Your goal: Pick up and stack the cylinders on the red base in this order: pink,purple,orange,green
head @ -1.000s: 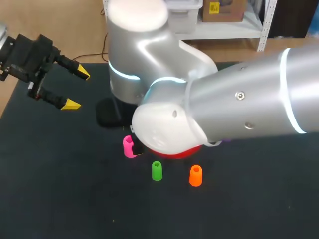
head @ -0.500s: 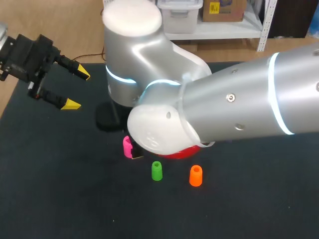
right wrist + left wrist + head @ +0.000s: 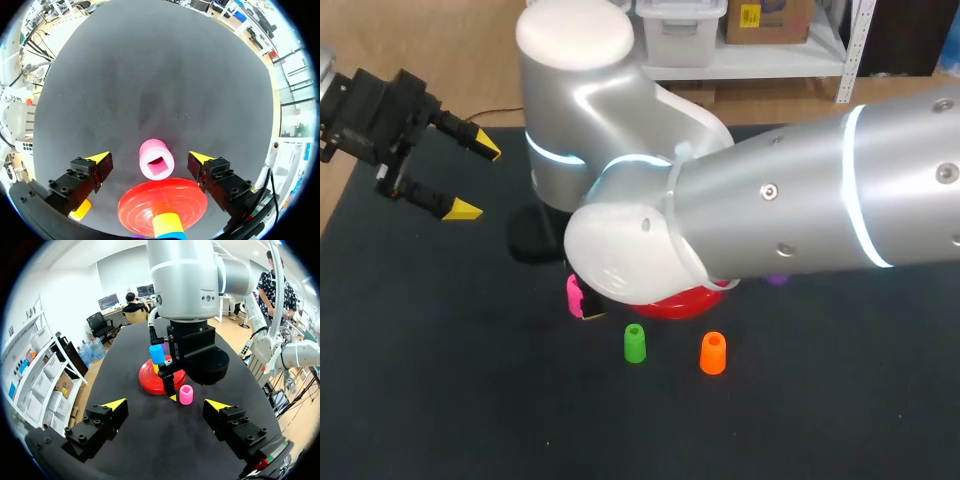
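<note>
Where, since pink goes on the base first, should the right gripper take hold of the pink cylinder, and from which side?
Grip the pink cylinder by its round side wall, coming straight down from above. It stands upright with its square hole up, close by the rim of the red base. The right gripper hangs over it, open fingers flanking the two sides clear of the base.

The base (image 3: 685,303) sits mid-table (image 3: 440,400) under the right arm (image 3: 770,220). The first cylinder (image 3: 576,297) stands just beside its left edge; the third cylinder (image 3: 634,343) and fourth cylinder (image 3: 713,353) stand in front, apart.
</note>
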